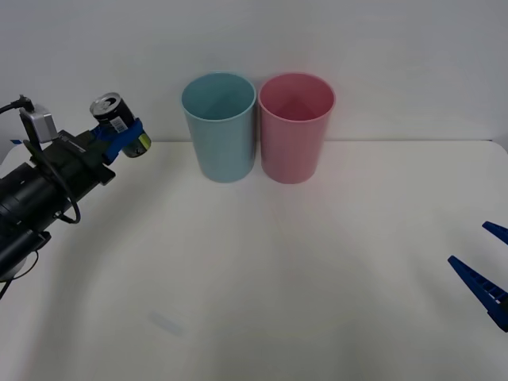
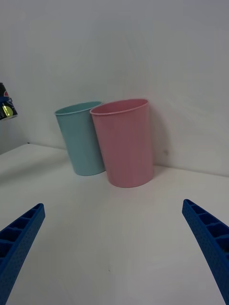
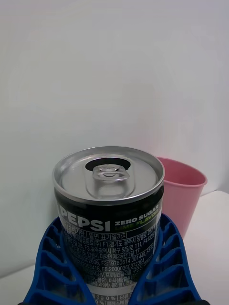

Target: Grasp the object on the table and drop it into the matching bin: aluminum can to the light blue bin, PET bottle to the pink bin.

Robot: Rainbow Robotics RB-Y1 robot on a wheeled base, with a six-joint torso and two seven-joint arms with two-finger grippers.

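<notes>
My left gripper [image 1: 121, 133] is shut on the aluminum can [image 1: 119, 121], a small dark can with a silver pull-tab top. It holds the can in the air at the far left, above the white table [image 1: 262, 270] and left of the light blue bin [image 1: 219, 125]. In the left wrist view the can [image 3: 109, 214] sits upright between the blue fingers [image 3: 52, 267]. The pink bin [image 1: 296, 125] stands touching the light blue bin on its right. My right gripper [image 1: 492, 266] rests open at the table's right edge. From the right wrist, the can [image 2: 6, 102] shows beside both bins, light blue bin [image 2: 82, 138] and pink bin [image 2: 125, 142].
A plain white wall rises right behind the bins. The table's front and middle are bare white surface.
</notes>
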